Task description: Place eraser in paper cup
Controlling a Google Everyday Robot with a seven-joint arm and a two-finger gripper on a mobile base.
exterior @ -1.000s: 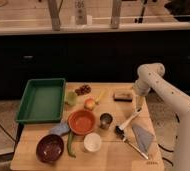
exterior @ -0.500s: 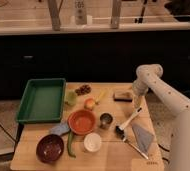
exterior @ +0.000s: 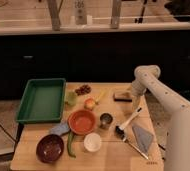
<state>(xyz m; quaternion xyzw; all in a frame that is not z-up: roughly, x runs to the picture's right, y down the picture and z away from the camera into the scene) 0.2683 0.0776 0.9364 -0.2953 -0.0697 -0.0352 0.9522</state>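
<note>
The eraser, a small tan-topped block, lies on the wooden table at the back right. My gripper hangs low over the table just to the right of the eraser, at the end of the white arm. The paper cup, small and white, stands upright near the front middle of the table, far from the gripper and in front of the orange bowl.
A metal cup stands between the eraser and the paper cup. A black-headed brush and a grey cloth lie front right. A green tray, a pale green cup, fruit and a dark bowl are to the left.
The arm has shifted only slightly beside the eraser. The things on the table have not moved.
</note>
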